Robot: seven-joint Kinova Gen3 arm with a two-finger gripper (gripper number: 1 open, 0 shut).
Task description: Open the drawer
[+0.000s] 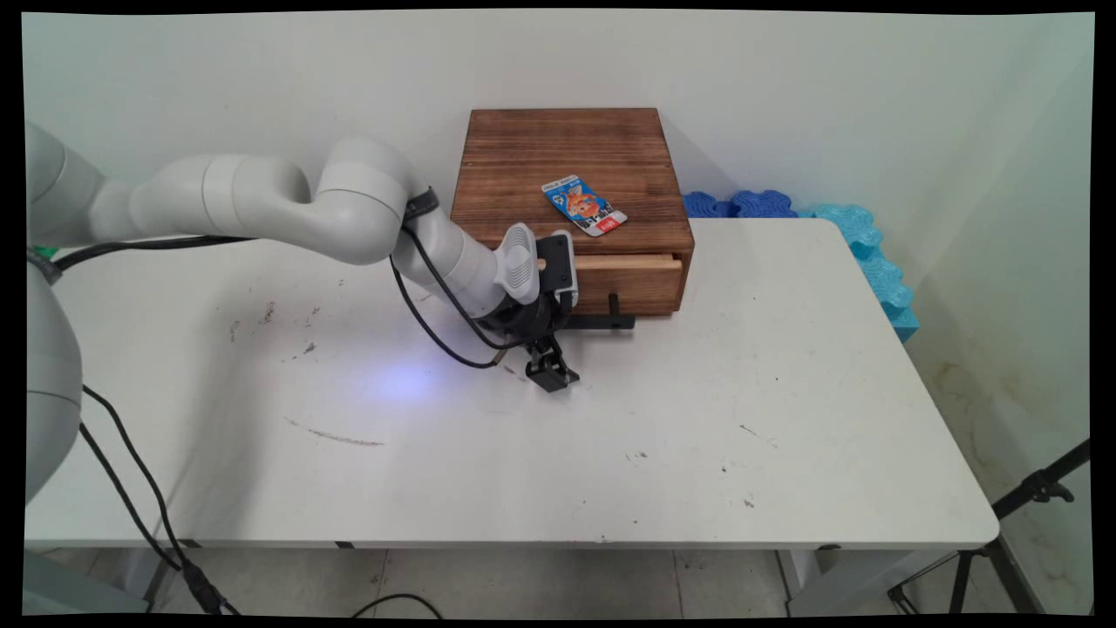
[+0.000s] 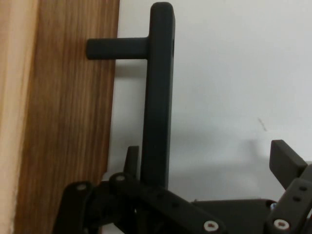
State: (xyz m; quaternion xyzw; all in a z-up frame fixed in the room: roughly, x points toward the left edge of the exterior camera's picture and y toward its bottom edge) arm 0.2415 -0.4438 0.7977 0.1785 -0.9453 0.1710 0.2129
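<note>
Two fingers of my gripper (image 1: 553, 371) stand spread wide apart, holding nothing; in the hand view one finger (image 2: 285, 163) sits well off to one side of the black bar handle (image 2: 158, 92) and the other pokes up just on the handle's opposite side, next to the wood. That handle (image 1: 602, 320) is fixed by short posts to the front of the drawer (image 1: 629, 283) of a dark wooden box (image 1: 567, 166) at the back of the white table (image 1: 697, 419). My hand hangs low, close to the tabletop, right in front of the drawer's left part. The drawer is pulled out slightly, its pale top edge showing. On the box's lid lies a small colourful packet (image 1: 583, 206).
</note>
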